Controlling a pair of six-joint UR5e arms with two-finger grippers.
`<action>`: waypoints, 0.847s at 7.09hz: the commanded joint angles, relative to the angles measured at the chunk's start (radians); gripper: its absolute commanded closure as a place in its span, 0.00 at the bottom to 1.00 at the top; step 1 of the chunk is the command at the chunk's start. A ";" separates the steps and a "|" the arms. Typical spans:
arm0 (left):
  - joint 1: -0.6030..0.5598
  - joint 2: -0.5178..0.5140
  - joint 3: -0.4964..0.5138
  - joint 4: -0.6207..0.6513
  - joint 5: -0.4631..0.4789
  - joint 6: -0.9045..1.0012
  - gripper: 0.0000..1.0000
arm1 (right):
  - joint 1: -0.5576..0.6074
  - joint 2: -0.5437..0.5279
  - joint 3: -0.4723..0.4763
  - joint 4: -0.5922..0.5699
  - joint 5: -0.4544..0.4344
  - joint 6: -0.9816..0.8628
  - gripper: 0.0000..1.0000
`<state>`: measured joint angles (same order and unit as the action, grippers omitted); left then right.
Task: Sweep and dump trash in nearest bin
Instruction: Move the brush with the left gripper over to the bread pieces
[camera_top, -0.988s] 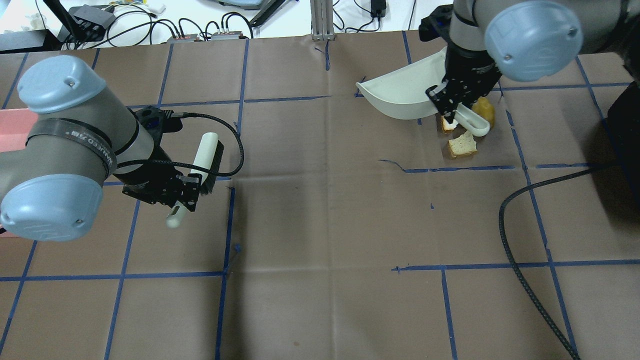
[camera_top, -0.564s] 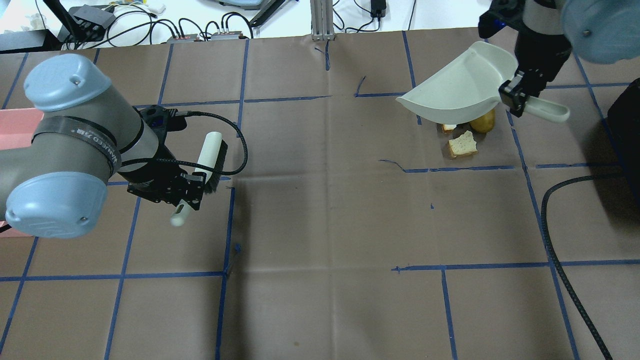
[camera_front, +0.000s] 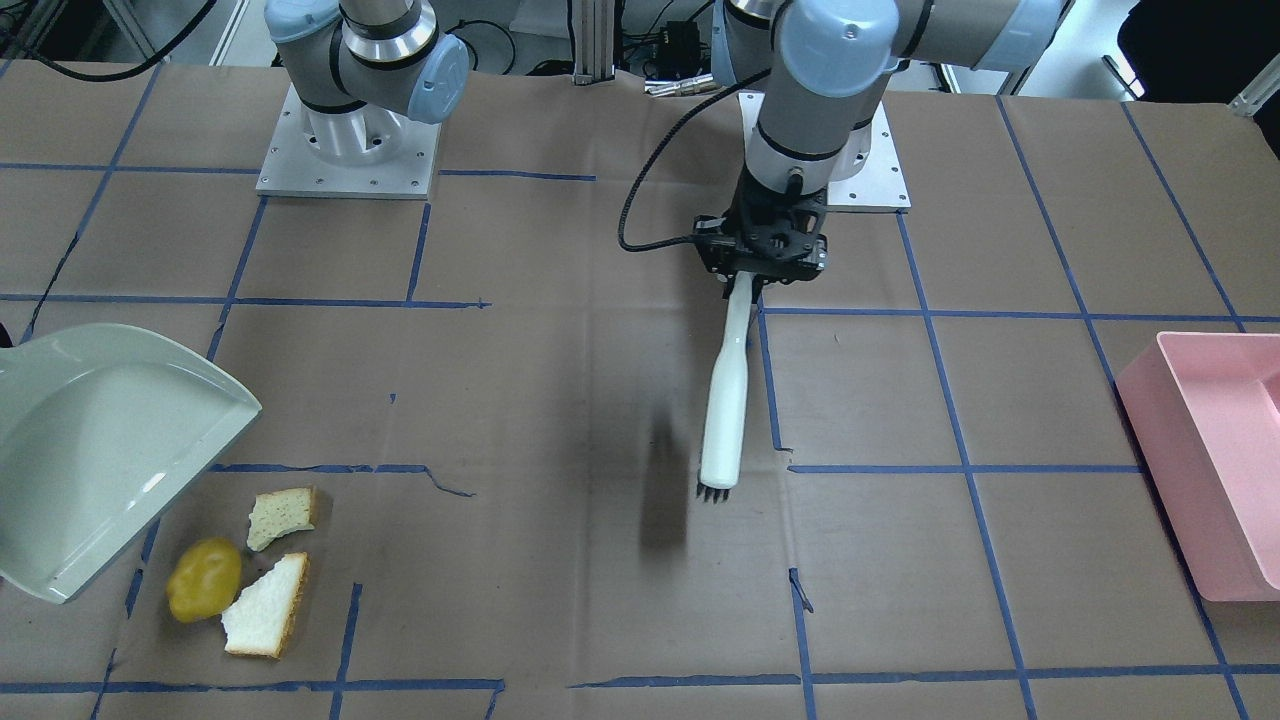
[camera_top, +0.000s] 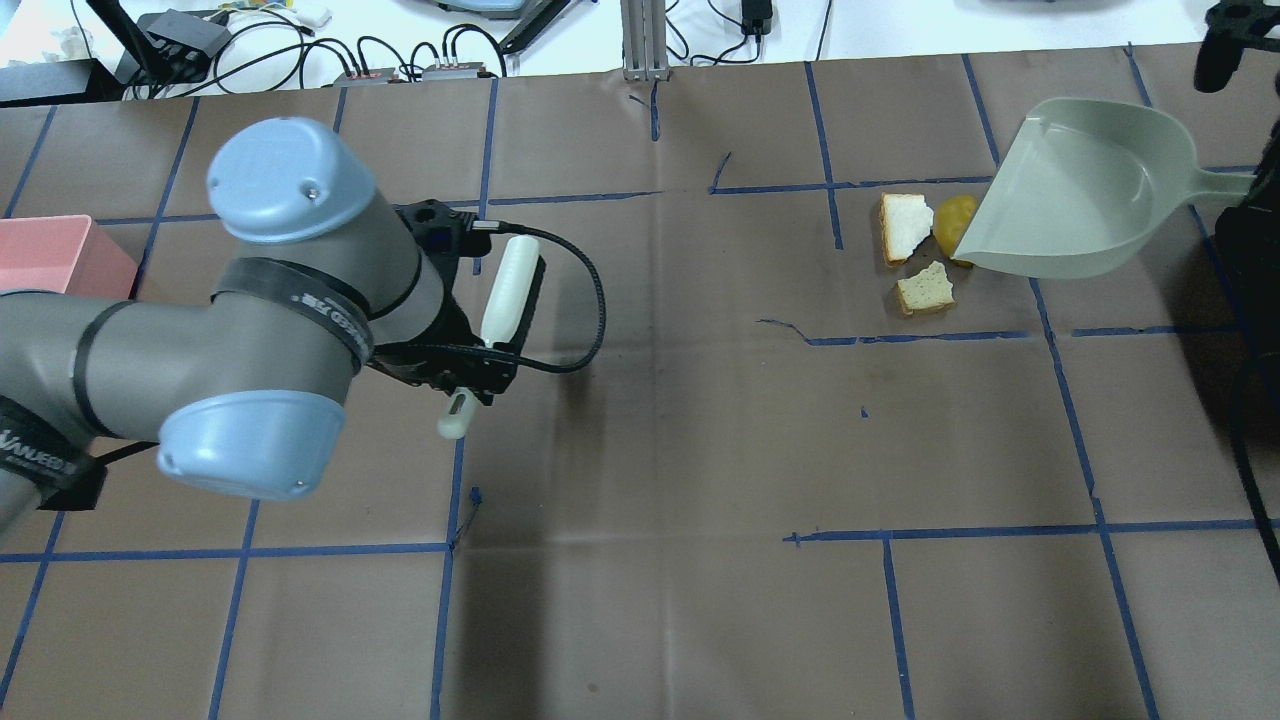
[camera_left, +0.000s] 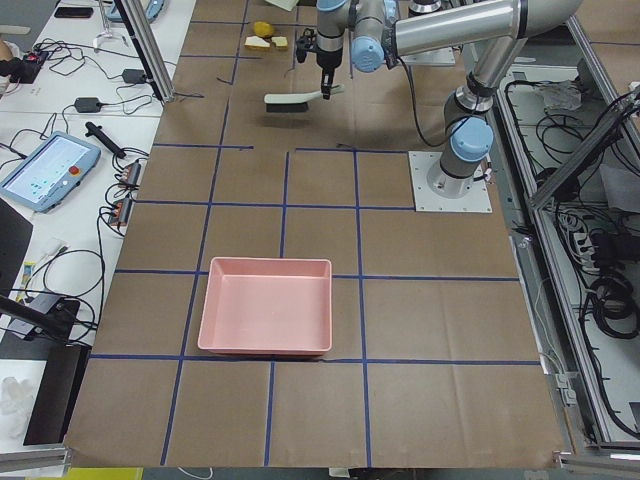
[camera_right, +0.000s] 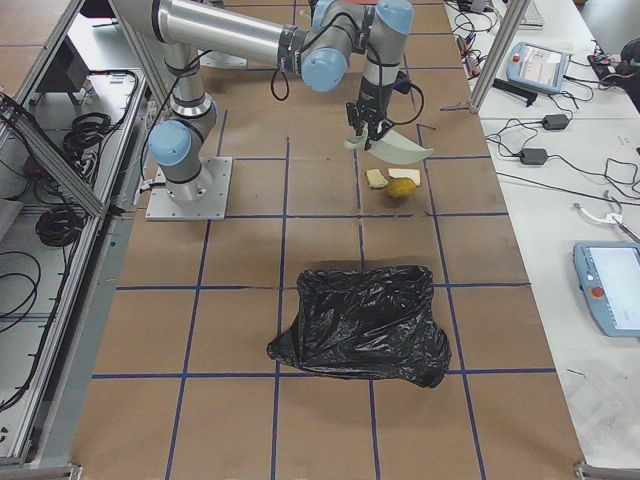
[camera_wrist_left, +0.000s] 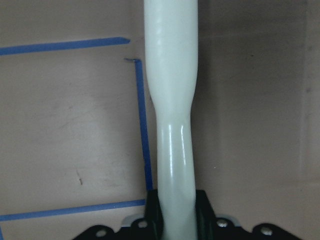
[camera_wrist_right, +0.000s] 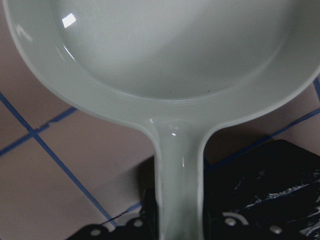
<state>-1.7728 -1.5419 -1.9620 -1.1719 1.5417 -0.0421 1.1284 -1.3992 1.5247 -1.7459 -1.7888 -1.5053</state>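
The trash lies together at the table's far right: two bread pieces and a yellow potato, also seen as bread and potato in the front view. A pale green dustpan hangs tilted just right of them, its open lip by the potato. My right gripper is shut on its handle. My left gripper is shut on the white handle of a brush, held over the table's left-middle, far from the trash.
A black trash bag bin sits on the table beyond the trash on my right. A pink tray stands at the left end. Cables and electronics line the far edge. Blue tape lines grid the brown table.
The right arm swung the dustpan from over the trash to its right side and turned its mouth toward the trash. The left arm carried the brush rightward and a little farther out.
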 joint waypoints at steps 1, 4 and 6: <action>-0.155 -0.155 0.134 0.043 -0.001 -0.145 1.00 | -0.054 0.070 -0.001 -0.209 -0.018 -0.325 0.97; -0.291 -0.382 0.334 0.121 -0.005 -0.307 1.00 | -0.102 0.184 -0.017 -0.369 -0.023 -0.606 0.97; -0.345 -0.513 0.475 0.146 0.000 -0.385 1.00 | -0.102 0.245 -0.017 -0.414 -0.018 -0.680 0.97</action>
<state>-2.0876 -1.9778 -1.5699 -1.0387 1.5402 -0.3705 1.0282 -1.1888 1.5087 -2.1298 -1.8105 -2.1439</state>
